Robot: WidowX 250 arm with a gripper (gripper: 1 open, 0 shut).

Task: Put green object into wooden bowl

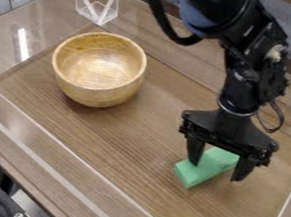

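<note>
The green object [202, 170], a mint-green bar, lies on the wooden tabletop at the lower right. My gripper [222, 164] hangs straight down right over it, open, with one black finger on each side of the bar's upper end. The fingers partly hide that end of the block, and I cannot tell whether they touch it. The wooden bowl [98, 68], round and light tan, stands empty to the left, well apart from the gripper.
A clear acrylic wall [124, 183] runs around the table's near and side edges. A clear folded stand [94, 6] sits at the back left behind the bowl. The black arm [248, 64] reaches in from the top.
</note>
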